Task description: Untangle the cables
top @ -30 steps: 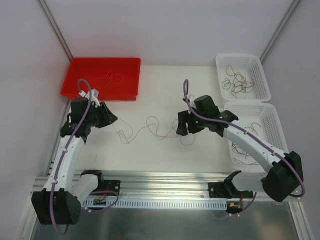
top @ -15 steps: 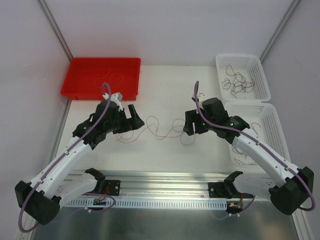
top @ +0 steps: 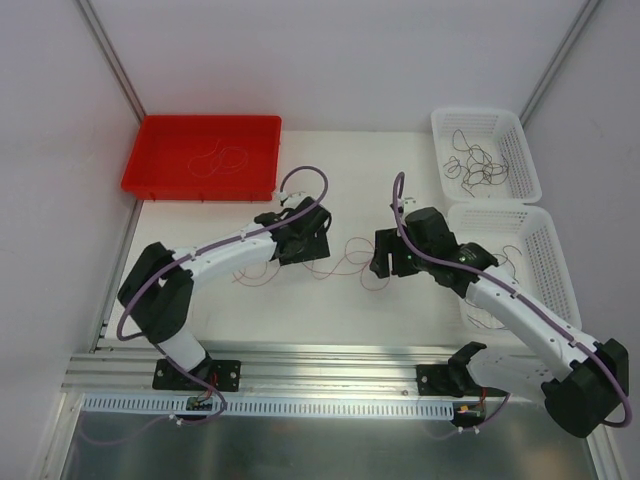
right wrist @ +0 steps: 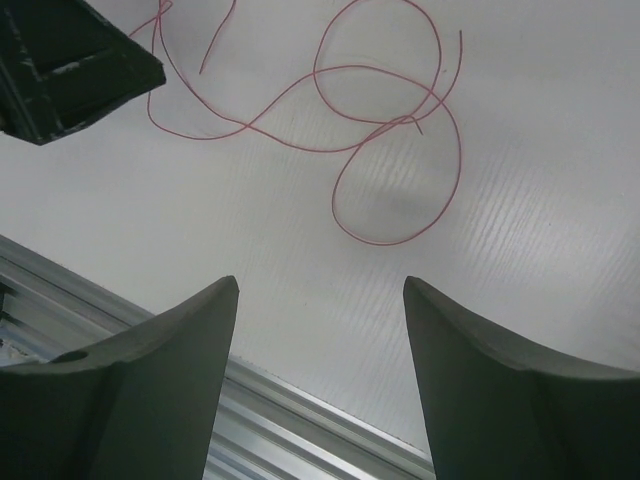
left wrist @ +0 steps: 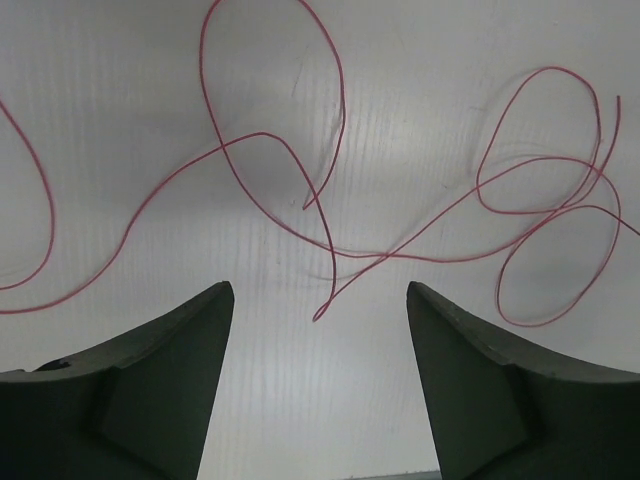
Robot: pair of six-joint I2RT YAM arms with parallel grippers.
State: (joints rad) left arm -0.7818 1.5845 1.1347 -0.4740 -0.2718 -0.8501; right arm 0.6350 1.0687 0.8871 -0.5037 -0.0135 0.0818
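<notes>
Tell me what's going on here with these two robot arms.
Two arms are working at untangling thin cables. Pink cable lies in crossing loops on the table between them; whether it is one strand or several is unclear. The left arm hangs right over it, jaws open and empty. The right arm is beside it, jaws open too, holding nothing. A red tray at far left holds thin cable, and two white baskets on the right hold dark ones.

Matt ribbed table (left wrist: 300, 400) (smooth cable (left wrist: 262, 134))
</notes>
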